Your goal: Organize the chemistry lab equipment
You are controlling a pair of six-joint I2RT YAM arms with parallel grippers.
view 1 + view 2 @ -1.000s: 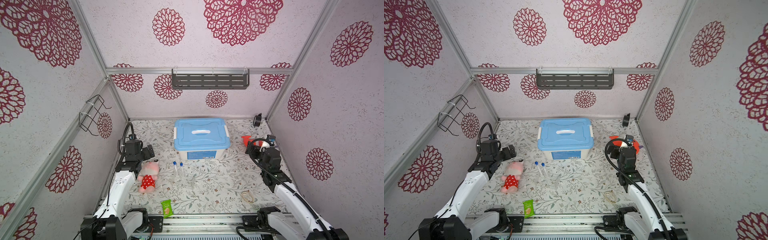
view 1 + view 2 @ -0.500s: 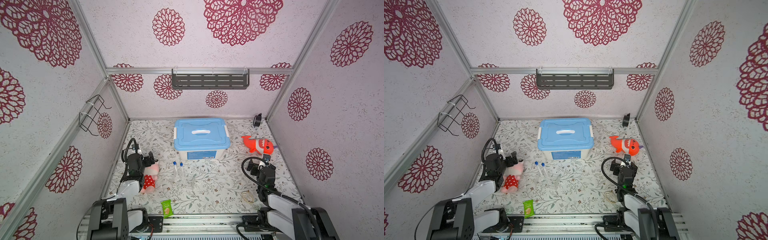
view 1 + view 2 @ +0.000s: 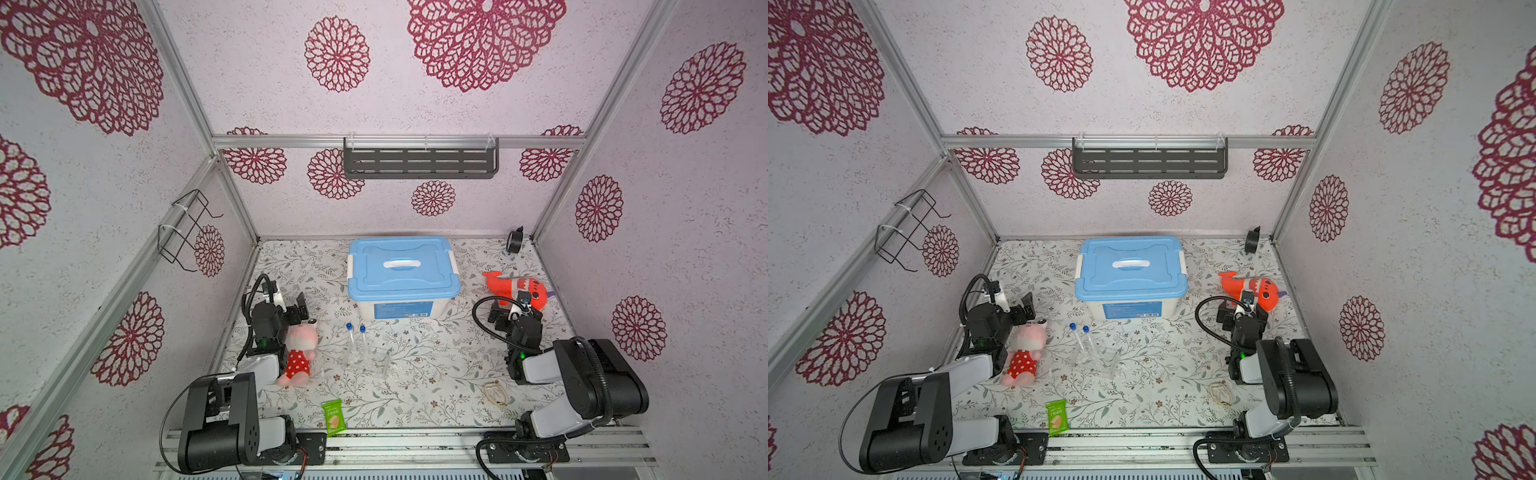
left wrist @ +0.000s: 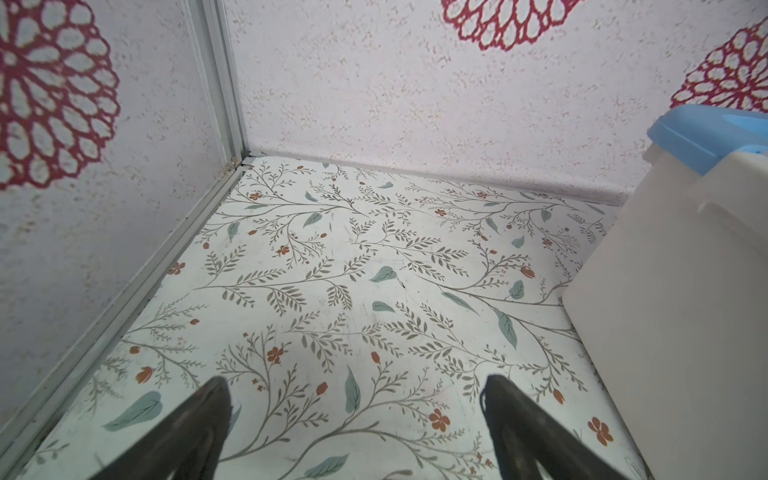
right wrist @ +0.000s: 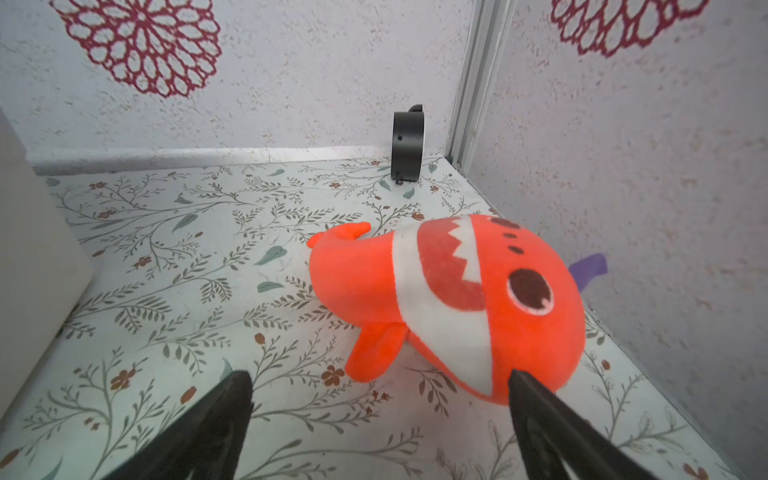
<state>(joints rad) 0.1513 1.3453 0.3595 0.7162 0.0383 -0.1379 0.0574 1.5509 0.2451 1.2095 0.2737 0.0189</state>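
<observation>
Well apart, tubes [image 3: 356, 338] and left end effector [image 4: 355, 382]

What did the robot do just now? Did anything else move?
The right gripper pulled back a little toward the front rail, uncovering the orange plush. Both grippers' fingers stay open; nothing grabbed. The box, tubes and pink plush stayed put.

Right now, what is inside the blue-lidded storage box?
The blue lid sits closed on the storage box, and its white walls are opaque, so any contents are hidden.
</observation>
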